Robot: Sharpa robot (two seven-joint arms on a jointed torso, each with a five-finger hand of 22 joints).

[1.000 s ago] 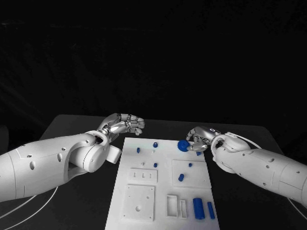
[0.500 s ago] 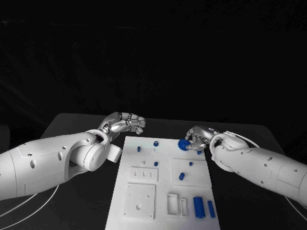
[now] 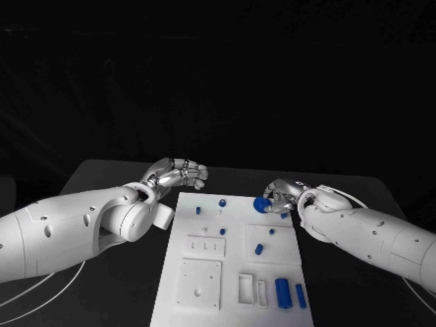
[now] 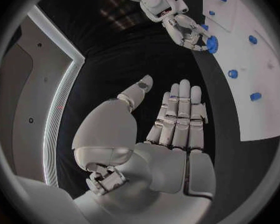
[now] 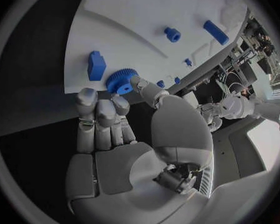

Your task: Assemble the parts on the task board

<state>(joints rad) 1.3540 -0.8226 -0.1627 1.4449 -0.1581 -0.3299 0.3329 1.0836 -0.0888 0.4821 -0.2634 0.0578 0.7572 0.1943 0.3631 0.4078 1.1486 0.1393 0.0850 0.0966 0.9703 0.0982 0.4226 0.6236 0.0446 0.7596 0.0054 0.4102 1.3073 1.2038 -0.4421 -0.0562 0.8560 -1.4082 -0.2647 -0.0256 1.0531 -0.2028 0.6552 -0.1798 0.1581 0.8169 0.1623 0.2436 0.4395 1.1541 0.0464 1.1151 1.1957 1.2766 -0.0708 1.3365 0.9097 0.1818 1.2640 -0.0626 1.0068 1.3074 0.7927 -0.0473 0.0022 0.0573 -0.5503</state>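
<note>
The white task board (image 3: 198,286) lies in the middle of the table, also seen in the left wrist view (image 4: 239,50) and the right wrist view (image 5: 146,15). My right hand (image 3: 289,193) is down at the board's far right corner and pinches a blue gear (image 3: 263,204) between thumb and fingertips (image 5: 121,80). The same gear (image 4: 211,44) and hand (image 4: 177,25) appear in the left wrist view. My left hand (image 3: 179,173) hangs off the board's far left corner, holding nothing, with its fingers (image 4: 177,114) side by side and the thumb apart.
Small blue pegs (image 3: 222,203) (image 3: 198,210) (image 3: 258,249) stand on the board. Two long blue pieces (image 3: 282,293) (image 3: 300,295) lie at its near right. A blue block (image 5: 96,65) sits at the board's edge by the gear. Black table surrounds the board.
</note>
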